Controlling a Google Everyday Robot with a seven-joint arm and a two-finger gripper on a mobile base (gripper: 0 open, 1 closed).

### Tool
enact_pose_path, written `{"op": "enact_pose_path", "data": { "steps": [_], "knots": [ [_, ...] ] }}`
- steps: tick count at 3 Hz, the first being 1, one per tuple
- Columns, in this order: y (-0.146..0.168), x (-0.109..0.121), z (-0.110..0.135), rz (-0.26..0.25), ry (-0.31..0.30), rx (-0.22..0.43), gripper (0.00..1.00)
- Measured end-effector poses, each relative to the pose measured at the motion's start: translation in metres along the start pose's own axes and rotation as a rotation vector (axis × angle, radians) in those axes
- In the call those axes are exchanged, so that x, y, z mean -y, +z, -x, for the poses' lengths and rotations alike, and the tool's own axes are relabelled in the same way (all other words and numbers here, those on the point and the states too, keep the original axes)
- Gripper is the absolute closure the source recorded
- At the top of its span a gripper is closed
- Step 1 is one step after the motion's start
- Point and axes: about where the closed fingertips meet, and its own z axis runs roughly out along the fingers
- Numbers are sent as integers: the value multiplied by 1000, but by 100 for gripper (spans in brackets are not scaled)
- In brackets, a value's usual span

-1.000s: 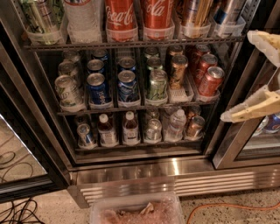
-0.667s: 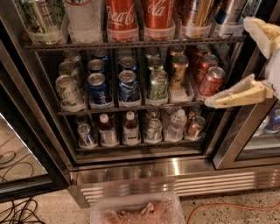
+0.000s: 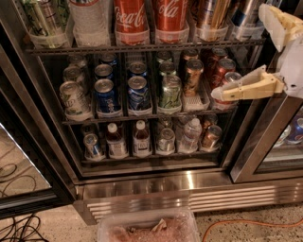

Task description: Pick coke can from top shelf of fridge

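Nearest the camera, a clear plastic tub (image 3: 147,229) sits on the speckled floor, well below the jaws, with a thin orange cable (image 3: 251,222) trailing to its right. Behind it runs the slatted steel base of the stainless-steel display fridge (image 3: 189,201).

The cream-coloured two-finger gripper (image 3: 236,54) enters from the right edge, in front of the fridge's right door post. Its jaws stand wide apart and hold nothing. The lower finger (image 3: 246,87) points left, and its tip overlaps a copper-red can (image 3: 226,71) on the middle rack; whether they touch cannot be told. Left of that tip stand green-and-silver cans (image 3: 170,92) and blue cans (image 3: 106,94).

Farther in, up and to the left of the jaws, the dark wire top shelf (image 3: 94,48) spans the interior behind a thin front rail. The red aluminium coke can with white script (image 3: 131,16) stands upright in a clear lane tray there. A second red can of the same kind (image 3: 169,14) stands just beside it, on the side nearer the gripper. The picture's top edge cuts off both tops. Gold-striped cans (image 3: 210,14) fill the lane between the red pair and the upper finger (image 3: 277,23).
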Motion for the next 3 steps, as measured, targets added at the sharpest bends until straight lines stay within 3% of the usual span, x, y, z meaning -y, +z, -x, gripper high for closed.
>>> {"op": "enact_pose_path", "data": {
  "steps": [2, 3],
  "knots": [
    [37, -21, 5, 105, 33, 98, 0],
    [55, -25, 9, 126, 42, 141, 0]
  ]
}}
